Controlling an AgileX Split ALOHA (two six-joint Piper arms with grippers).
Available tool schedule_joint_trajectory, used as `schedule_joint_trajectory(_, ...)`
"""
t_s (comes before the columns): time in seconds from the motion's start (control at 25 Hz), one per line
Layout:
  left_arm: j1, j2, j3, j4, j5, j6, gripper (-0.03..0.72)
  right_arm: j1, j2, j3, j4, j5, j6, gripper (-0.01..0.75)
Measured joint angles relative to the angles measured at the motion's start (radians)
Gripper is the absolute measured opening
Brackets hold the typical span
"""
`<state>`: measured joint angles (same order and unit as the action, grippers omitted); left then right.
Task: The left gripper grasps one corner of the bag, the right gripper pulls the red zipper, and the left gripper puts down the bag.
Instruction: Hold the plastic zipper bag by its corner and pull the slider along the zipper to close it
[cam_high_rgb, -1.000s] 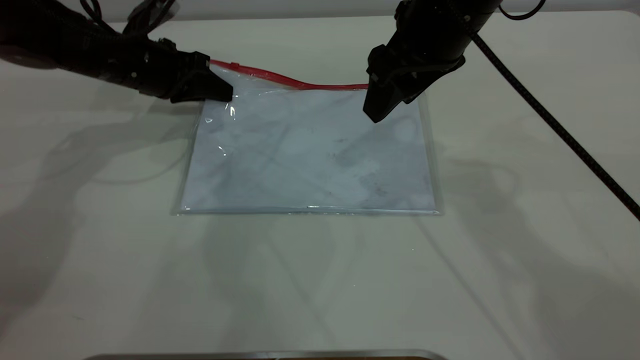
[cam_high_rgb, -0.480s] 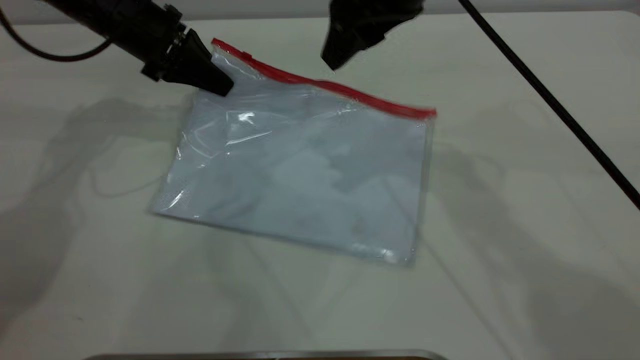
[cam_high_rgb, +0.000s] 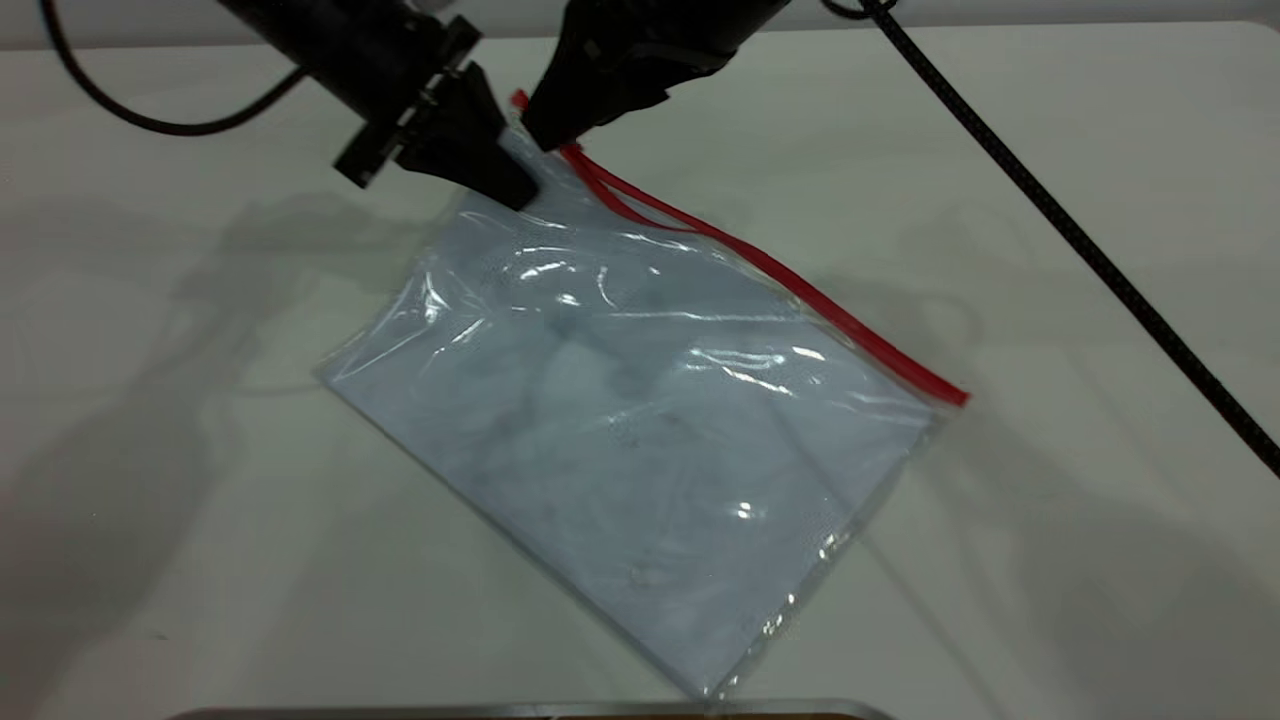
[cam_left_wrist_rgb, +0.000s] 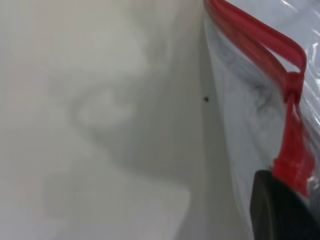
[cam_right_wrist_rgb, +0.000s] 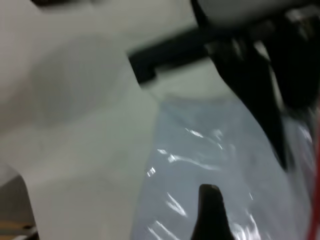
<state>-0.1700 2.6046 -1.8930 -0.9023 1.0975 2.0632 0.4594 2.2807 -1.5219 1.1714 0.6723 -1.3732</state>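
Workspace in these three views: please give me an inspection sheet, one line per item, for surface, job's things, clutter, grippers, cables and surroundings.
Surface: pale table, matte, with soft shadows of the arms.
Job's things: the bag hangs tilted from its top corner, its lowest corner near the table's front edge; pale sheets inside. The red zipper runs down its upper right edge, its two strips parted near the top.
Clutter: nothing seen.
Grippers: the left gripper is shut on the bag's top corner. The right gripper is at the zipper's top end; it is open.
Cables: a braided black cable crosses the table's right side; a thin black cable loops at upper left.
Surroundings: a metallic strip along the bottom edge.
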Motion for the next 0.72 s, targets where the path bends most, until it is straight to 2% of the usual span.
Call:
schedule_joint_trajectory(0.2,-0.026,0.000,0.000,-0.017,-0.005,0.001,0.053,0.000,0.028,-0.001,0.041,-0.022,-0.027,0.585)
schedule_joint_trajectory(0.56,-0.026,0.000,0.000,-0.055,-0.012,0.001,0.053,-0.005,0.032,-0.001,0.041,-0.140,-0.030,0.585)
schedule_joint_trajectory(0.72,-0.026,0.000,0.000,-0.056,-0.012,0.001,0.053,-0.021,0.032,-0.001,0.041,-0.158,-0.030,0.585)
